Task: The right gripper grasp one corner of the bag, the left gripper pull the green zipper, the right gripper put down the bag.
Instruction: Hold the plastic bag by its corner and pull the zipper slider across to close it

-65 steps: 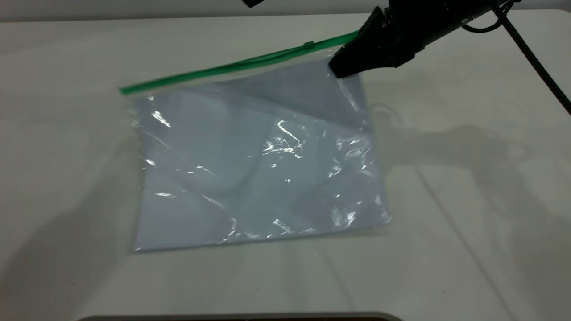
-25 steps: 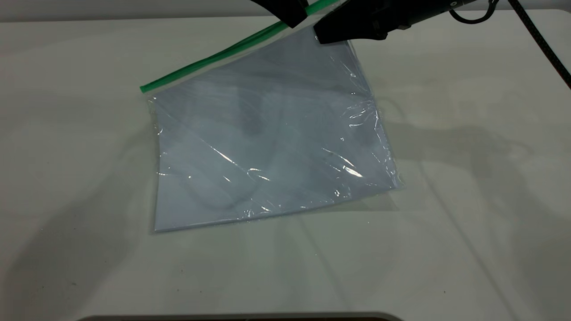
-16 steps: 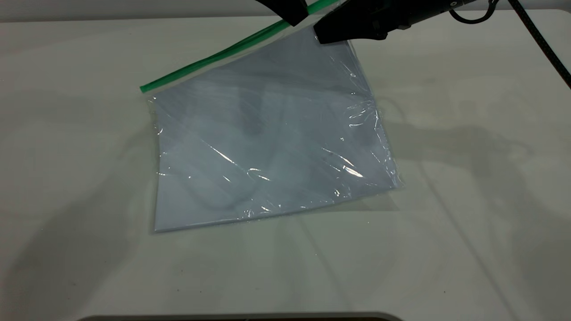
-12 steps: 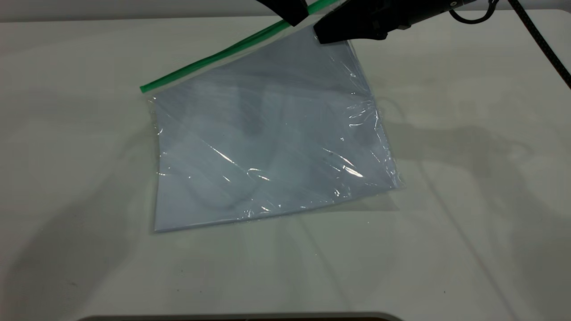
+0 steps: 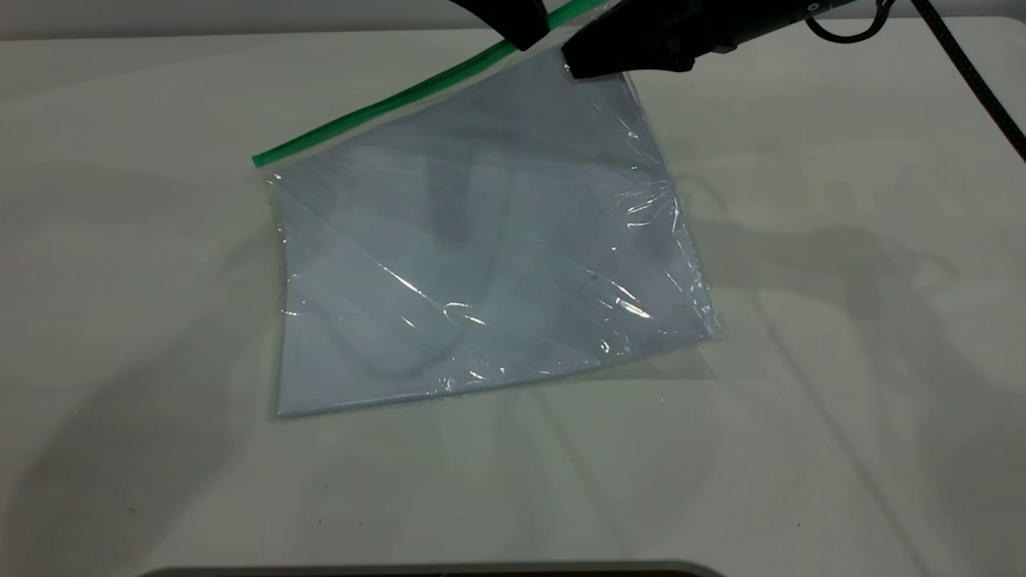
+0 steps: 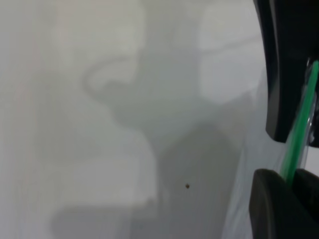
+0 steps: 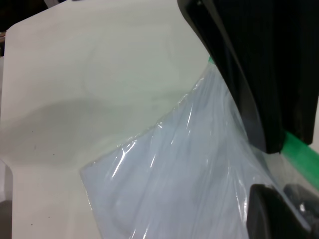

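Note:
The bag is a clear pouch with white sheets inside. Its near edge rests on the table and its far right corner is raised. My right gripper is shut on that raised corner. The green zipper runs along the bag's far edge, rising toward the right. My left gripper is shut on the zipper close beside the right gripper. The slider tab is hidden. In the left wrist view the green strip passes between the black jaws. The right wrist view shows the bag below the jaws.
The white table carries only the bag. A black cable hangs from the right arm at the far right. A dark strip edges the table's front.
Since 2.6 s ago the right gripper has lifted the bag's corner higher and the left gripper has come onto the zipper. Over the last second almost nothing has moved.

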`<action>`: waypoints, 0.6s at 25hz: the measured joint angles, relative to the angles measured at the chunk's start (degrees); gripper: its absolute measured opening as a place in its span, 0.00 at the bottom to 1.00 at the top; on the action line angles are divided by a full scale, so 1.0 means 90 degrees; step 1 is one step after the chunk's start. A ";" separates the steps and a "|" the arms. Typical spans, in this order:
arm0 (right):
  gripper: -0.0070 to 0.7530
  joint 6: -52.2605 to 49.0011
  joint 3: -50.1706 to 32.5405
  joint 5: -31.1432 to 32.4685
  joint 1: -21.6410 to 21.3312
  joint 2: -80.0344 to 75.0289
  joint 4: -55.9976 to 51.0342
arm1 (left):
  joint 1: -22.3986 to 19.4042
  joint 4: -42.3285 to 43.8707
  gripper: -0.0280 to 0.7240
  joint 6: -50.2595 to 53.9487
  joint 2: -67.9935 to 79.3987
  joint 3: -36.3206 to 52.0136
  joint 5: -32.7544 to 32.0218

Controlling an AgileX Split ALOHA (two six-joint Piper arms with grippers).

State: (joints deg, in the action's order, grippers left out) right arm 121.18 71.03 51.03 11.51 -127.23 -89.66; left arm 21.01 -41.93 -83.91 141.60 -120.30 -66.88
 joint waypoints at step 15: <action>0.05 -0.0151 0.0000 0.0297 -0.0661 0.0066 -0.0119 | -0.0349 0.0045 0.13 0.0180 0.0000 0.0000 0.0000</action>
State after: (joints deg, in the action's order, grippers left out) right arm 119.82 71.03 53.71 5.56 -126.64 -90.73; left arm 17.87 -41.52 -82.29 141.60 -120.30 -66.88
